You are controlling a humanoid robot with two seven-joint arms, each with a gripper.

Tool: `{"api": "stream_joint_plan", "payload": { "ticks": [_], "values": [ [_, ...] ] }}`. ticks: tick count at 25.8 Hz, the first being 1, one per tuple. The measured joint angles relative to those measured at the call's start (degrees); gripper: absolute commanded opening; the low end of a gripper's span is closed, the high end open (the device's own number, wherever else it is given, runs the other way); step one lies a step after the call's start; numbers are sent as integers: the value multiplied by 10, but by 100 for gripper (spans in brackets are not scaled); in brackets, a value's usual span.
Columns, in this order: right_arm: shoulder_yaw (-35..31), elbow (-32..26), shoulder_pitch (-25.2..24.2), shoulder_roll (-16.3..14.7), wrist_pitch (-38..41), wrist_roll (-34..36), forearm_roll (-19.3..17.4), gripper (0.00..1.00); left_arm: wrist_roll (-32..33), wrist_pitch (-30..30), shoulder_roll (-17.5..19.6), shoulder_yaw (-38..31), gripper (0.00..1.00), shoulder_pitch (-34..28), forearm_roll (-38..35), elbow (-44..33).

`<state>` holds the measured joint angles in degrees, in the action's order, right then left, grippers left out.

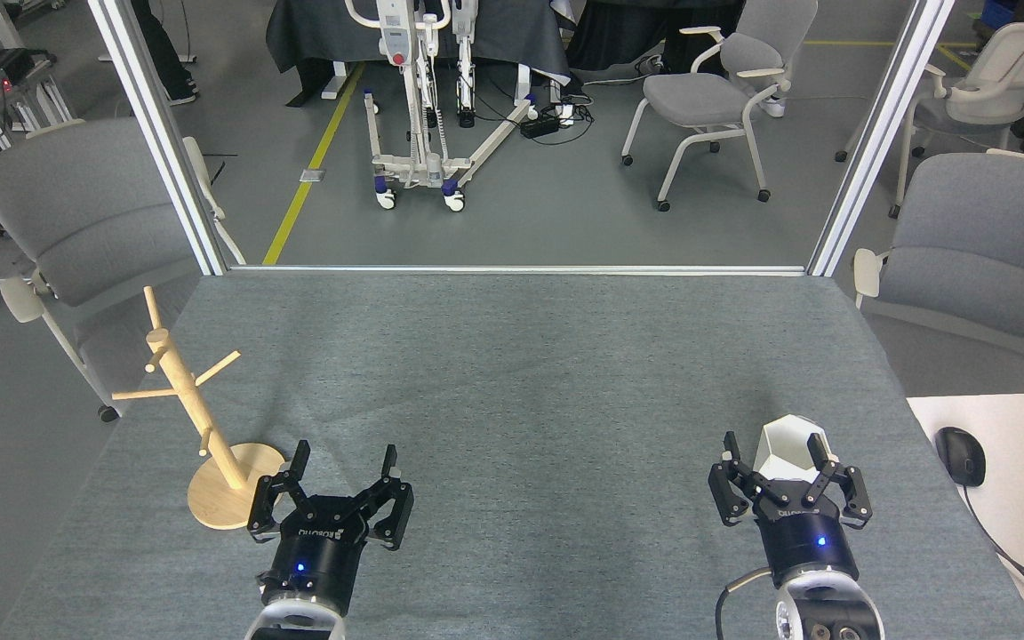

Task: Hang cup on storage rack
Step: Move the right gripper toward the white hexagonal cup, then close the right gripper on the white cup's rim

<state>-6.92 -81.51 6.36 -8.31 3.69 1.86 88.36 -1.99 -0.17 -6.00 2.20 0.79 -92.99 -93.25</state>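
The white faceted cup stands upright on the grey table near its right front corner. My right gripper is open just in front of it. The right finger overlaps the cup's right rim and the left finger stands clear to its left. The jaws do not grip the cup. The wooden storage rack stands on its round base at the table's front left, with all its pegs bare. My left gripper is open and empty just right of the rack's base.
The grey felt table ends at a metal frame at the back. A white desk with a black mouse and a keyboard sits to the right. Grey chairs stand on both sides.
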Motion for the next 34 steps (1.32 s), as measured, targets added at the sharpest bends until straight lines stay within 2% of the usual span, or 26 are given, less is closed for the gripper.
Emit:
{"api": "stream_joint_plan", "payload": {
  "ticks": [9,21,34],
  "values": [
    [-58,21,-21,-2,46,61,0,99,-1,-1,0,0,99,-10,0,-4],
    [-68,97,-26,-14,63,65,7,99,0,-1,0,1,99,-16,0,-3],
    [-69,110,-18,-13,49,58,4,99,0,2,0,1,99,-17,0,1]
  ]
}}
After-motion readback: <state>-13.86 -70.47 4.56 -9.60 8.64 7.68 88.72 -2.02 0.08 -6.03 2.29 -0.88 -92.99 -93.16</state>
